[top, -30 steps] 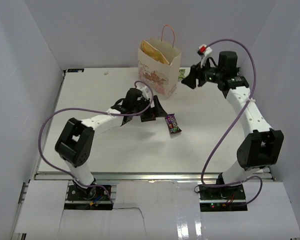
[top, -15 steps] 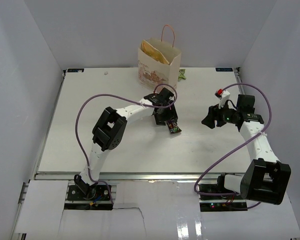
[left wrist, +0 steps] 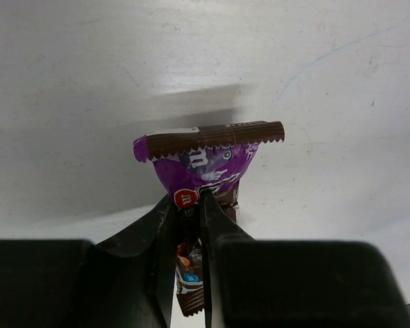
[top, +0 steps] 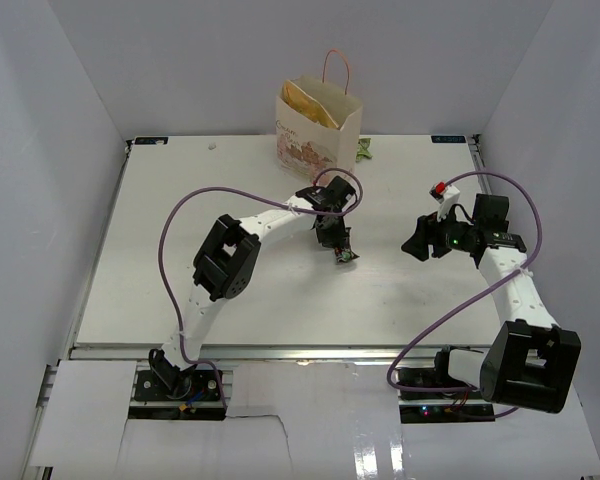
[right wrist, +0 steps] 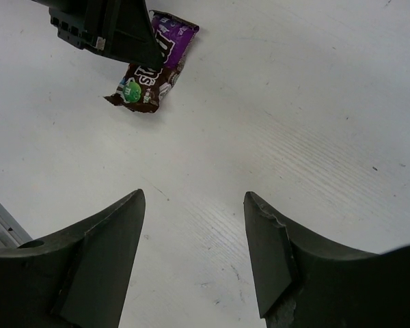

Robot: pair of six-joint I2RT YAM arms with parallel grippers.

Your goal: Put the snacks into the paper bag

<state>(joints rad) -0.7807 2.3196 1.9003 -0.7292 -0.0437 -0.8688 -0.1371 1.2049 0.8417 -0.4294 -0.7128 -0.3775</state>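
pinching the dark purple bar (left wrist: pixel 205 160) now, the left gripper (left wrist: pixel 190 205) was wide a second ago — right gripper (right wrist: pixel 195 199) stays spread.

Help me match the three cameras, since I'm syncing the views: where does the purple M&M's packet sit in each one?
Top external: the purple M&M's packet is mid-table, just right of centre.
Left wrist: picture centre, crimped end tipped up toward the camera.
Right wrist: upper left, lying at a slant.
Shared landmark: the left gripper, shut on the packet and visible in all three views.
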